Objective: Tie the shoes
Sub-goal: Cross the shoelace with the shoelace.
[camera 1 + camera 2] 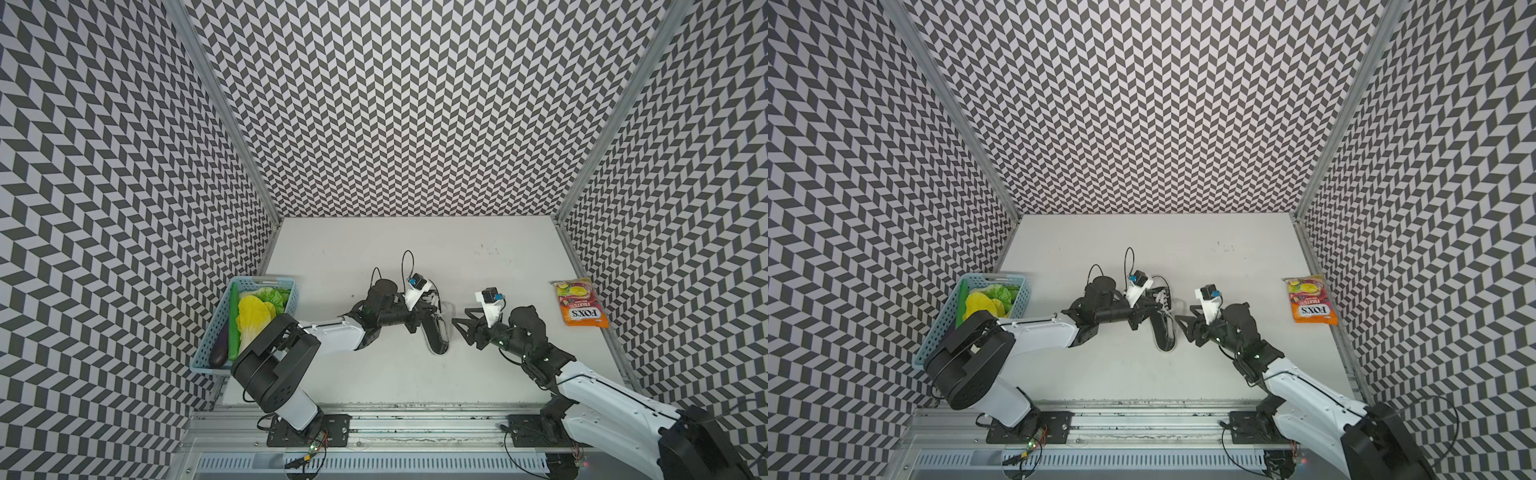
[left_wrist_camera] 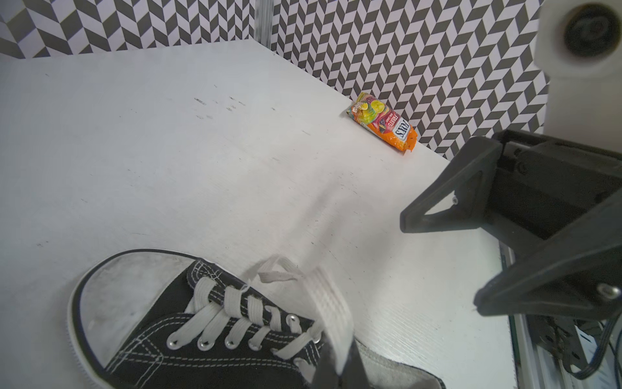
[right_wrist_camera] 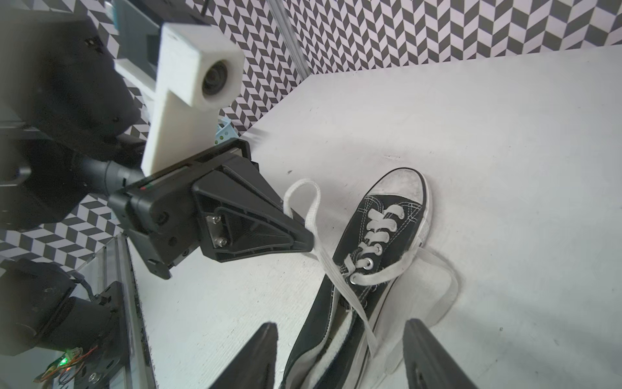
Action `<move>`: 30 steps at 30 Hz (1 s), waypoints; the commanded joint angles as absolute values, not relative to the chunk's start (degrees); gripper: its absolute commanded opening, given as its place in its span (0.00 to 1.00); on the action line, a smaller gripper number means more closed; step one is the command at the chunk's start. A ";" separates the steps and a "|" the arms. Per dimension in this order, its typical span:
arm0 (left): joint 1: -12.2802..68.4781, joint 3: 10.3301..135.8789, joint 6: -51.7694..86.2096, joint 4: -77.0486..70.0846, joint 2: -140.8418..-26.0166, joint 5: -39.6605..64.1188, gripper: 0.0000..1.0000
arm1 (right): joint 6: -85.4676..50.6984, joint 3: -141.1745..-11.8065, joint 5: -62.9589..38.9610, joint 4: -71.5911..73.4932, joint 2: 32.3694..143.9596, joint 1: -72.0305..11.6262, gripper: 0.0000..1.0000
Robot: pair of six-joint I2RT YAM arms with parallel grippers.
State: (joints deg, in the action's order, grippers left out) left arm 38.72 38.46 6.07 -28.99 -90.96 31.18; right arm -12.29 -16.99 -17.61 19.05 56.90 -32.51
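Note:
The shoes show as one black canvas sneaker (image 1: 436,337) (image 1: 1163,329) with a white toe cap, lying mid-table with its toe toward the back wall. My left gripper (image 1: 434,306) (image 2: 340,367) is above its tongue, shut on a white lace (image 2: 328,303) (image 3: 336,279) that runs taut up from the eyelets. In the right wrist view the left gripper (image 3: 309,240) pinches that lace, which stands in a loop above its fingers. My right gripper (image 1: 459,316) (image 1: 1183,312) (image 3: 340,357) stands open just right of the shoe's heel opening, holding nothing. The lace's other end lies loose beside the shoe.
A blue basket (image 1: 206,345) with lettuce, cucumber and eggplant stands at the left edge, behind the left arm. An orange candy bag (image 1: 579,303) (image 2: 383,124) lies by the right wall. Patterned walls close three sides; a metal rail runs along the front.

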 commanded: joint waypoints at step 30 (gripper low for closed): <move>37.73 45.14 5.71 -26.49 -95.53 34.01 0.00 | -3.62 -26.74 -16.22 29.16 81.94 -34.28 0.06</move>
